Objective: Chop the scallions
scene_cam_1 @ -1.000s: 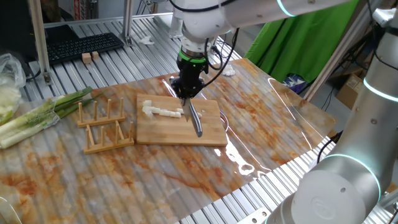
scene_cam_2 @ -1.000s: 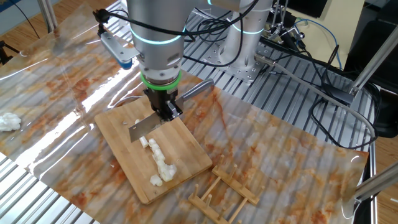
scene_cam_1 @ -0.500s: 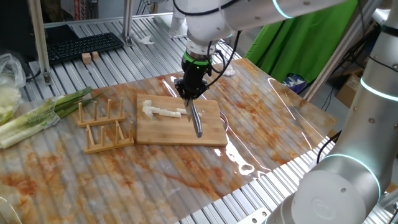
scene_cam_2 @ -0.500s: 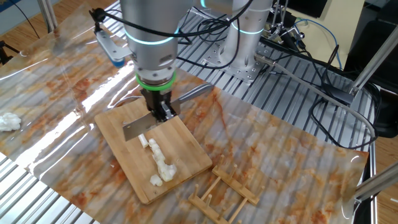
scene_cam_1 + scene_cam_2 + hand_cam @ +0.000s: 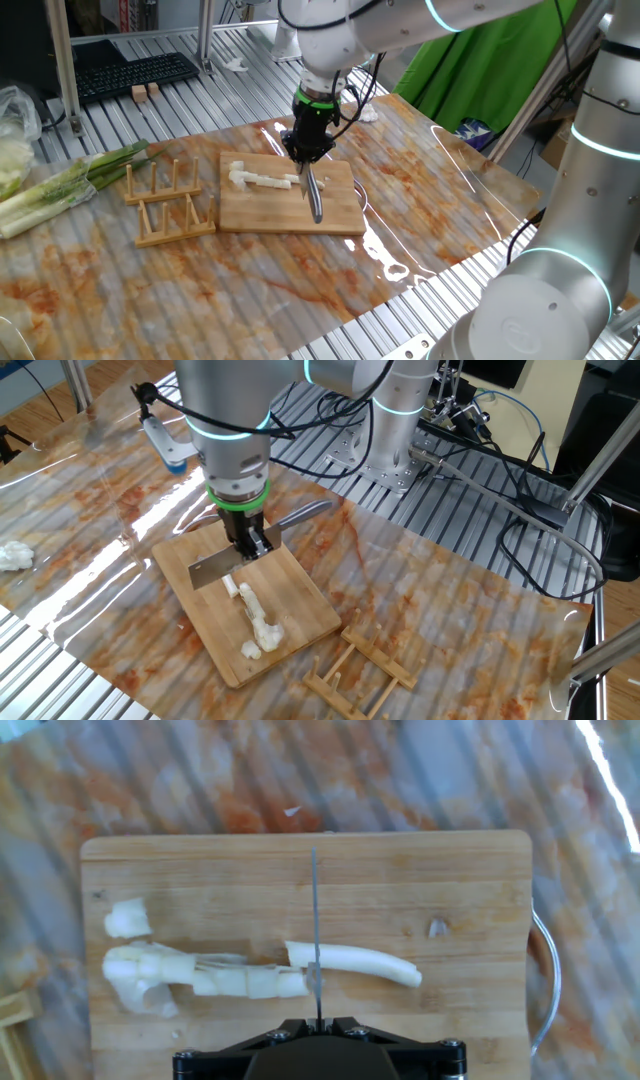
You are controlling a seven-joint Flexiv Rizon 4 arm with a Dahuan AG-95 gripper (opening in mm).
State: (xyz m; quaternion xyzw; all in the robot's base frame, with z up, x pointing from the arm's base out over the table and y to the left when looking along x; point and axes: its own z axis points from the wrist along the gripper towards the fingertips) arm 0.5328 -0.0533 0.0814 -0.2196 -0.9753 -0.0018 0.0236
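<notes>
Evidently the two-finger gripper (image 5: 247,543), clamped on the slim grey metal knife (image 5: 215,567), has descended; the blade is just above the pale white scallions (image 5: 262,974) on the wooden board (image 5: 420,870), another cut coming.

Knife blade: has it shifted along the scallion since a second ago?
Yes. In the other fixed view the knife has slid toward the board's upper-left corner and sunk lower, toward the scallions. The gripper holds it.

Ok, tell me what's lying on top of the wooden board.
On the wooden board lie the scallions: chopped white pieces, one uncut length, plus a small scrap. The knife hangs across the stalk, hiding the cut point.
</notes>
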